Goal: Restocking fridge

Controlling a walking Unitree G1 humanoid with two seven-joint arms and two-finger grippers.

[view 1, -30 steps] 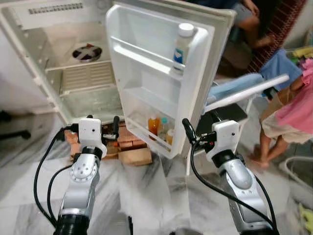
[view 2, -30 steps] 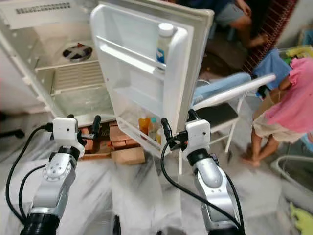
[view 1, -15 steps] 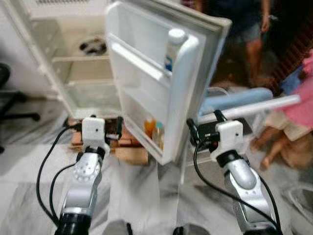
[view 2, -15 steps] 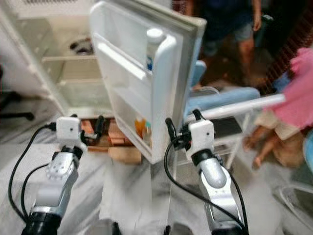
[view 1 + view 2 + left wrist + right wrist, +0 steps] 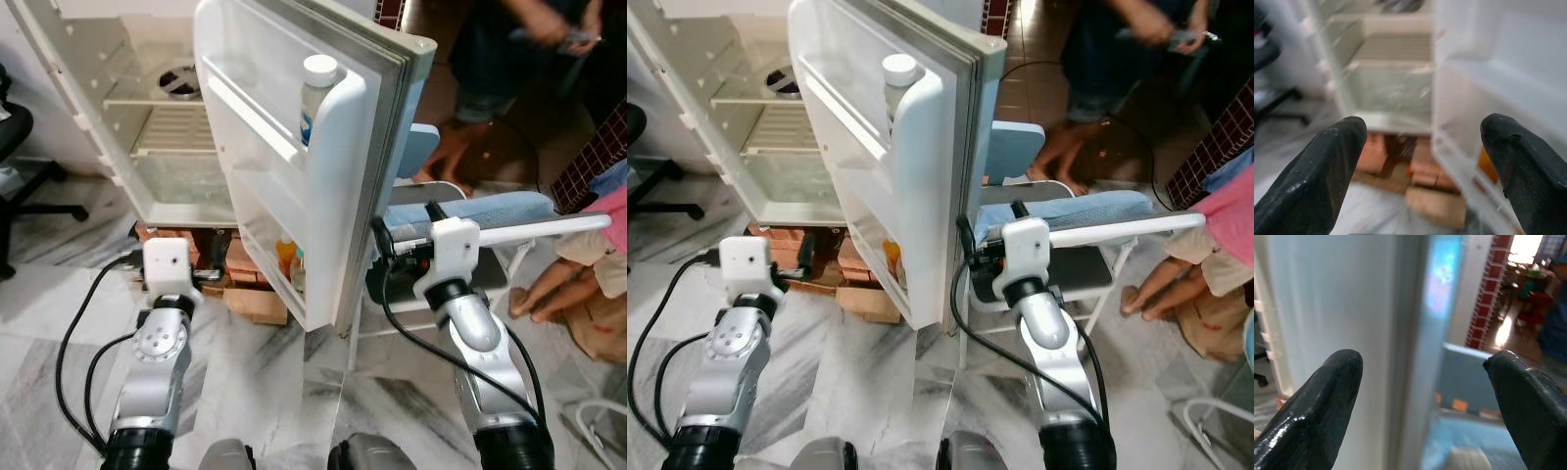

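My left gripper (image 5: 1422,166) is spread wide, holding nothing. Between my fingers (image 5: 1312,171) lies the open fridge (image 5: 1391,78), its shelves blurred. Bricks (image 5: 1376,154) sit under it on the floor.

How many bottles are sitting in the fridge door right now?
3 that I can make out: a white-capped bottle on the upper door shelf, plus an orange bottle and a paler one in the bottom rack. The door's edge may hide more.

I see the white fridge (image 5: 147,137) open, its door (image 5: 294,166) swung wide; a white-capped bottle (image 5: 315,98) stands upright in the door's upper rack, small bottles (image 5: 291,264) below.
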